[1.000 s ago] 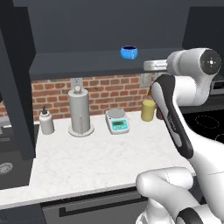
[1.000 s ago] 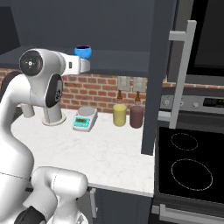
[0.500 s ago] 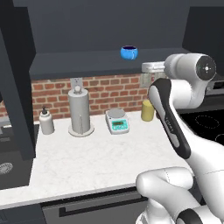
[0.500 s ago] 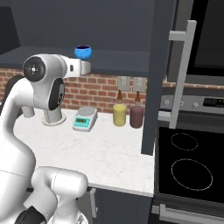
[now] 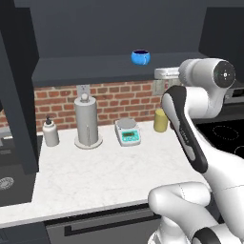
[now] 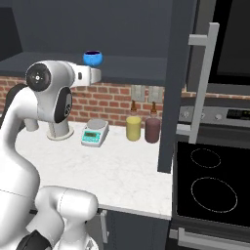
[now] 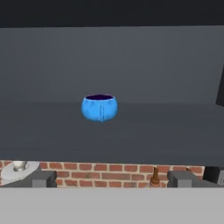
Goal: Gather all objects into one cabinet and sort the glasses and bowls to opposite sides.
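Since the hand cam looks level into the cabinet, the key relation is plain: blue bowl sits on the shelf straight ahead of the jaws, a touch left of centre and above the tip line, apart from them w/ bare shelf between. Judged from that, the coming reach is forward plus a slight lift and nudge left. Bowl is round, so no long axis to line up on; it stands upright, dark inside facing up.

Jaws: both dark tips stand wide apart at the bottom corners of the hand view, nothing between them, so apart and empty.

From the left base cam the bowl sits well back from the shelf's front edge, w/ the hand just right of and a bit below it at shelf-edge height. Right base cam agrees: bowl just above the hand's end.

Hard to make out:
- finger tips themselves in both base views, hidden by the wrist
- how deep the shelf runs; interior is dark, back wall and shelf blur together
- red cup, cream cup, brown bowl: can't place them
- table carries a scale, towel holder, yellow canister; none are task items.
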{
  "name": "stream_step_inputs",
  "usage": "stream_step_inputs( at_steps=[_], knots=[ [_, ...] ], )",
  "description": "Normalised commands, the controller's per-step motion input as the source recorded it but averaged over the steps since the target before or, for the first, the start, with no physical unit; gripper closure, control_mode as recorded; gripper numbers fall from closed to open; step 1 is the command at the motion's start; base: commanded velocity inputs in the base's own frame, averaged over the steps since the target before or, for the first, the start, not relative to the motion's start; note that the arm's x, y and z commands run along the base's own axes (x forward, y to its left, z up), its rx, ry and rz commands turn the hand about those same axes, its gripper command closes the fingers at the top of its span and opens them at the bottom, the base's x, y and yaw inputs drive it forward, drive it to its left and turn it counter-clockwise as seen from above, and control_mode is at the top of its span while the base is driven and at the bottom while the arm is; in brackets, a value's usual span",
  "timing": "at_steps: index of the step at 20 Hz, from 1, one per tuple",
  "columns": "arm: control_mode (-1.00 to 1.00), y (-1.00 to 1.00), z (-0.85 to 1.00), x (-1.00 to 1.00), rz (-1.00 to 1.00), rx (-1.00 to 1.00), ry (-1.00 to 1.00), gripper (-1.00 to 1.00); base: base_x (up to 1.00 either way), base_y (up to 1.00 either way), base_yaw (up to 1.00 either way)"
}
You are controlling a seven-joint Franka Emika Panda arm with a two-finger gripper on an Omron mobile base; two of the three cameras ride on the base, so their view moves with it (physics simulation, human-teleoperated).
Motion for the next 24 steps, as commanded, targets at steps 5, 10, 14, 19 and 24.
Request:
stream_step_inputs(
  at_steps=[5, 10, 14, 19, 24],
  knots=[
    [-1.00, 0.00, 0.00, 0.11, 0.00, 0.00, 0.00, -1.00, 0.00, 0.00, 0.00],
    [-1.00, 0.00, 0.02, 0.49, 0.00, 0.00, 0.00, -1.00, 0.00, 0.00, 0.00],
    [-1.00, 0.00, 0.10, 0.55, 0.00, 0.00, 0.00, -1.00, 0.00, 0.00, 0.00],
    [-1.00, 0.00, 0.10, 0.48, 0.00, 0.00, 0.01, -1.00, 0.00, 0.00, 0.00],
    [-1.00, 0.06, 0.02, 0.40, 0.00, 0.00, 0.03, -1.00, 0.00, 0.00, 0.00]
  ],
)
